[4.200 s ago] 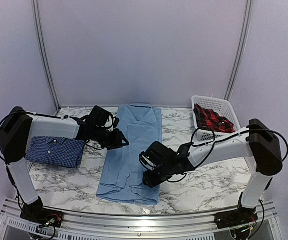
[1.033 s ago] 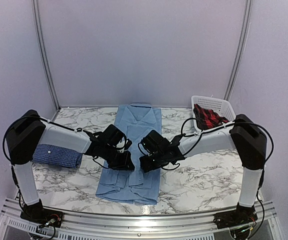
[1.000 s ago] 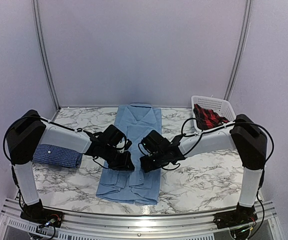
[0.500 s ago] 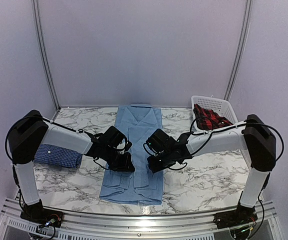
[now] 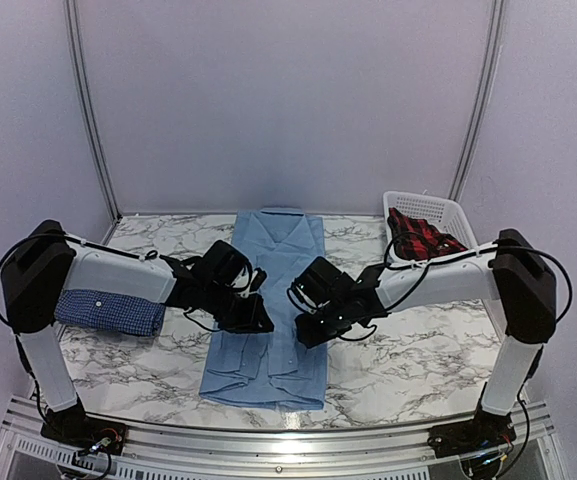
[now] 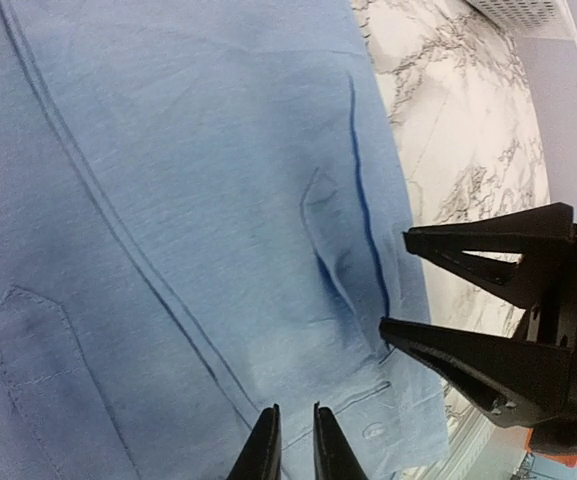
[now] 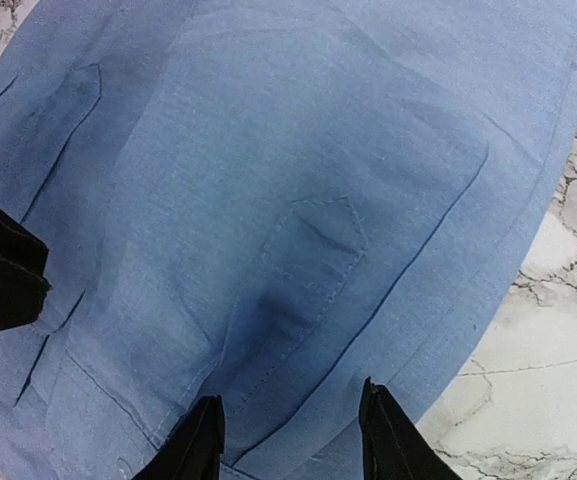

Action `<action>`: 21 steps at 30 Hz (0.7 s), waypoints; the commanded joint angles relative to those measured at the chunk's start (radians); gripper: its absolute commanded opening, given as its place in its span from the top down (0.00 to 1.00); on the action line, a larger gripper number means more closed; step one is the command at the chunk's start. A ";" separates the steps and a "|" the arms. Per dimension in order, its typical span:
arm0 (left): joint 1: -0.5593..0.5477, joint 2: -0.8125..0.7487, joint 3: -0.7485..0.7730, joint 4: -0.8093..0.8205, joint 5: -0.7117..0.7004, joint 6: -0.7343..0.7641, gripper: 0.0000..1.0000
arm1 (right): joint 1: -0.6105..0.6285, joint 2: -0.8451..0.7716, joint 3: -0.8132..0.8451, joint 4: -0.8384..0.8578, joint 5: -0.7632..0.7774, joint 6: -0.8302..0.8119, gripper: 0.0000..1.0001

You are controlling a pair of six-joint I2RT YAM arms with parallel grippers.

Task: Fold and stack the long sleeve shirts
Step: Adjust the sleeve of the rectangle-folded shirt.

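The light blue long sleeve shirt (image 5: 273, 260) lies lengthwise down the middle of the table, sleeves folded in, collar at the far end. It also fills the left wrist view (image 6: 168, 200) and the right wrist view (image 7: 318, 150). The dark blue checked shirt (image 5: 108, 312) lies folded at the left. My left gripper (image 5: 261, 320) (image 6: 296, 440) hovers over the light blue shirt's lower half, with only a slim gap between its fingers and nothing in it. My right gripper (image 5: 306, 335) (image 7: 293, 440) stands open just above the cloth near the shirt's right edge, facing the left one.
A white basket (image 5: 423, 200) holding a red plaid cloth (image 5: 423, 238) stands at the back right. Bare marble table (image 5: 418, 350) shows to the right of the shirt. A metal rail runs along the near edge.
My left gripper's jaws have narrowed. The light blue shirt's lower part has shifted slightly to the right. My left gripper has edged a little toward the near side.
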 commanded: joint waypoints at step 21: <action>-0.059 -0.111 -0.054 -0.027 -0.028 0.033 0.76 | 0.130 -0.023 -0.012 0.045 -0.053 0.038 0.48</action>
